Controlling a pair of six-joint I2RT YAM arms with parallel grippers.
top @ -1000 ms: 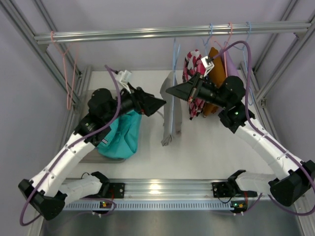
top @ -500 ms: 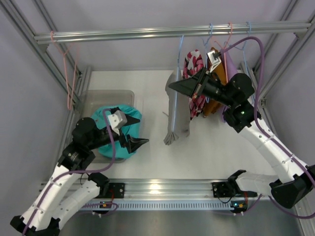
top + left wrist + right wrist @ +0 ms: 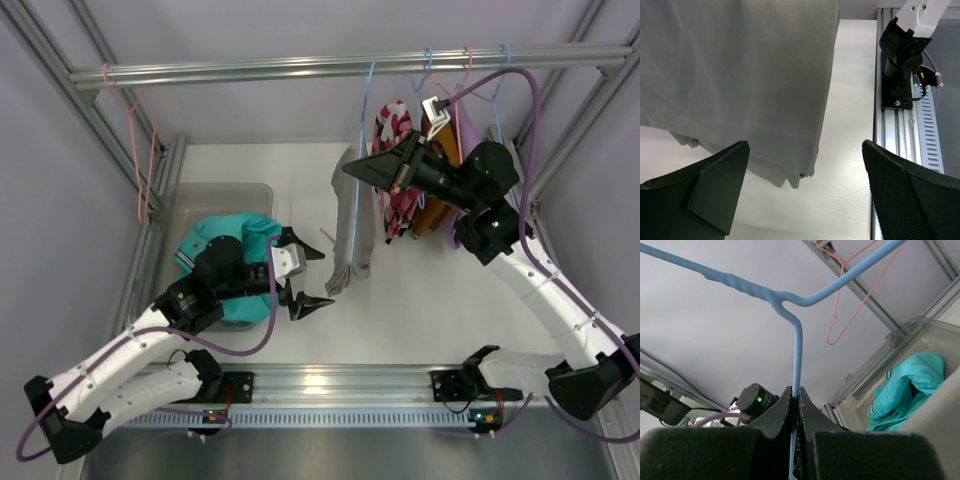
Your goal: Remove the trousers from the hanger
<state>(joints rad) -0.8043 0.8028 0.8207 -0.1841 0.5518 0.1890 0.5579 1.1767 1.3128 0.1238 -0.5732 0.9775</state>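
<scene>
Grey trousers hang from a blue hanger hooked on the top rail. My right gripper is shut on the hanger's thin blue wire just above the trousers. In the right wrist view the wire runs down between my closed jaws. My left gripper is open and well above the table, just left of the trousers' lower end. In the left wrist view the trousers' hem hangs ahead of my open gripper, not touching it.
A clear bin holds a teal garment under my left arm. Several other garments hang at the right of the rail. An empty pink hanger hangs at the left. The right arm's base stands on the front rail.
My left arm has dropped from beside the trousers' upper part, swung back, then come forward near their hem. My right gripper has kept hold of the hanger and shifted slightly up.
</scene>
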